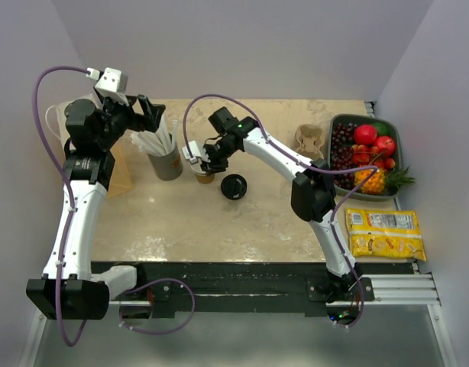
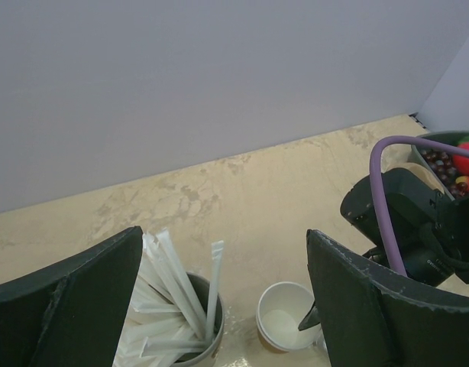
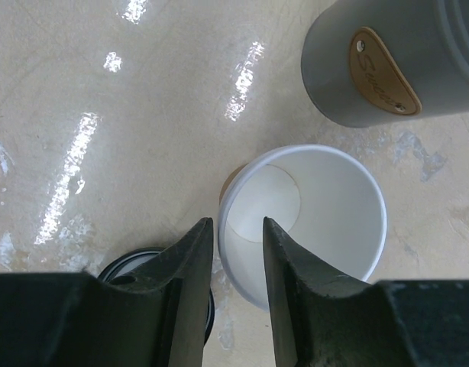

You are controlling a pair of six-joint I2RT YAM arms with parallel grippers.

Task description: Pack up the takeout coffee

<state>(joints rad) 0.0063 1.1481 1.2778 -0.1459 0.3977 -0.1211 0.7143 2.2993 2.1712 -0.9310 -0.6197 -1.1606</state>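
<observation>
Tabletop (image 1: pixel 173 222): everything you need stands out on it. As far as the views show, nothing is packed yet.
Left arm (image 1: pixel 72 222): the left jaws stand wide apart and hold nothing. They hang above the straw cup, well apart from the coffee.
Right arm (image 1: pixel 273 153): the right jaws are set narrow, one finger outside and one inside the open cup's wall. A gap shows between them, so judge them as around the rim rather than clamped on it.
Bag (image 1: pixel 121 180): brown paper at the far left, mostly hidden behind your left arm. You cannot tell whether its mouth is open or what it holds.
Straw cup (image 1: pixel 166 162): grey, upright and full of white straws, just beside the open cup. It is no part of this job.
Open cup (image 3: pixel 311 214): lidless, white inside, and it looks empty. It is the one to pack, so your right arm seems to be busy at the right cup.
Lid (image 1: pixel 234 186): black, loose and flat on the tabletop near the open cup, on your right arm's side. Neither arm touches it and it is well apart from the bag. The grasp of the open cup, the carry across and the lowering into the bag are all left for you to do.
</observation>
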